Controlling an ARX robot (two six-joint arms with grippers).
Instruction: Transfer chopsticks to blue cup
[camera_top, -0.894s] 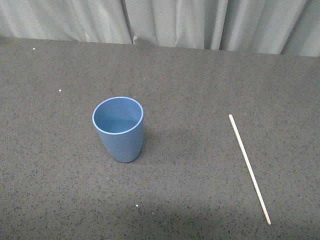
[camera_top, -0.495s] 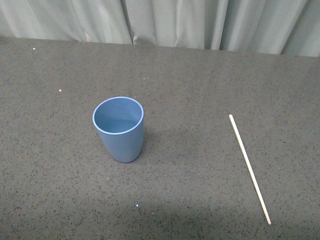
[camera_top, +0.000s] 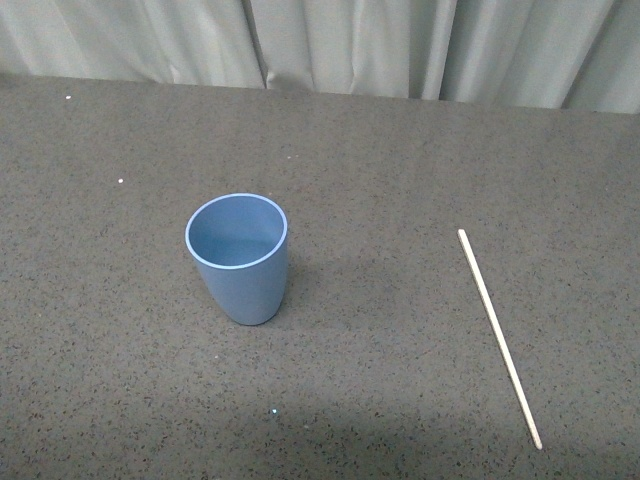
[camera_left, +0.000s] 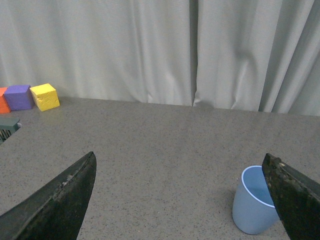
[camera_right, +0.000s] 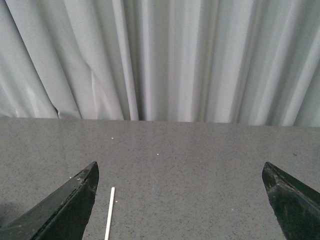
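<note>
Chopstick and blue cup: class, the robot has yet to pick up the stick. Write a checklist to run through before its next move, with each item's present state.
1. Thin, pale beige chopstick lies flat on the dark speckled table, touching nothing else: ok.
2. Light blue plastic cup stands upright, nothing visible inside: ok.
3. Right gripper open, holding nothing: ok.
4. Left gripper open, holding nothing: ok.
5. Chopstick centred between the right gripper's fingers: not ok; it shows close to one finger.
6. Nothing lies between chopstick and cup in the front view: ok.
</note>
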